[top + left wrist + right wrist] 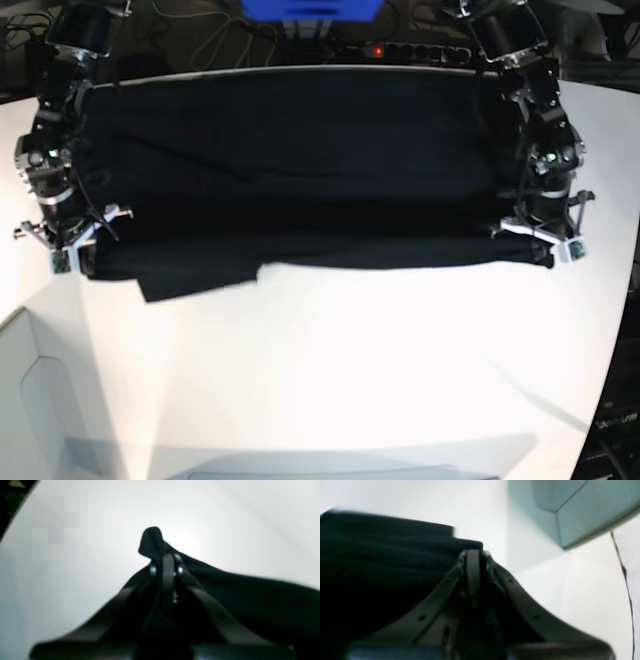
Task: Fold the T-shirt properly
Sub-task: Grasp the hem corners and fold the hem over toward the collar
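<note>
The black T-shirt [300, 170] is stretched wide across the back half of the white table [350, 370], and its orange print is hidden. My left gripper [540, 243] is at the shirt's right end in the base view. In the left wrist view it [167, 560] is shut on the cloth, with a tuft [152, 540] poking past the tips. My right gripper [75, 250] is at the shirt's left end. In the right wrist view it [473, 555] is shut on the shirt's edge [382, 555]. A loose flap [195, 283] hangs lower at front left.
A power strip with a red light [400, 50] and cables lie behind the table, beside a blue object [310, 8]. A grey-green box-like shape [582, 510] and a thin cable [623, 572] show in the right wrist view. The table's front half is bare white.
</note>
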